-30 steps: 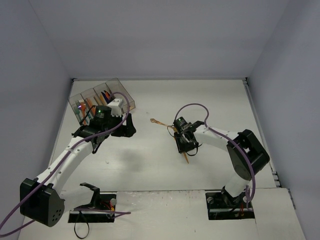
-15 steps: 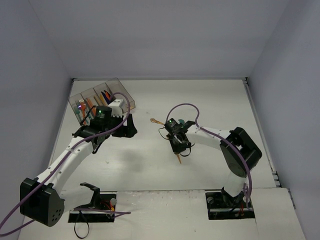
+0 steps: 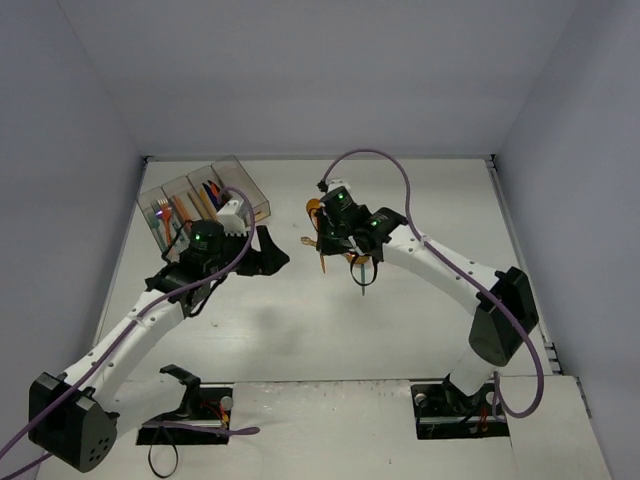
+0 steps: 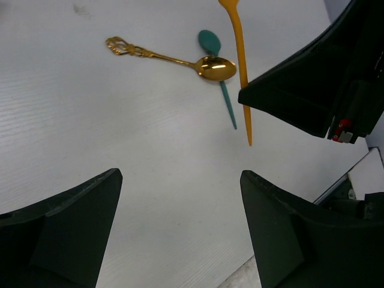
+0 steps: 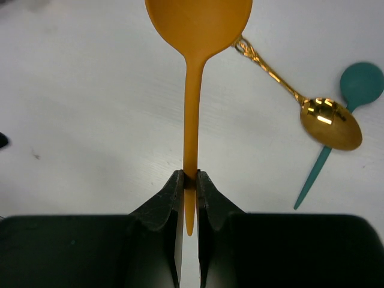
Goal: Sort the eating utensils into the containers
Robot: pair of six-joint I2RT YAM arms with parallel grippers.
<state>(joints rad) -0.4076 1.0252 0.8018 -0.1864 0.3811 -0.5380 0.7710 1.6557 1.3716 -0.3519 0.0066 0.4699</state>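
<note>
My right gripper [image 3: 322, 238] is shut on the handle of an orange spoon [image 3: 313, 208] and holds it above the table, bowl pointing away from the wrist [image 5: 198, 18]. A gold spoon [image 5: 330, 123] and a teal spoon [image 5: 360, 81] lie on the table under it; both also show in the left wrist view, gold [image 4: 213, 67] and teal [image 4: 210, 42]. My left gripper [image 3: 272, 250] is open and empty [image 4: 180, 174], high over the table just left of these spoons. The containers [image 3: 200, 195], a clear bin row at the far left, hold several orange, blue and dark utensils.
The white walls close in the table on the left, back and right. The two arm bases stand at the near edge. My right arm's purple cable [image 3: 385, 165] arches over the table's middle.
My right gripper has lifted the orange spoon off the table and swung it left and farther back, over the gold spoon. My left gripper has moved a little to the right.
</note>
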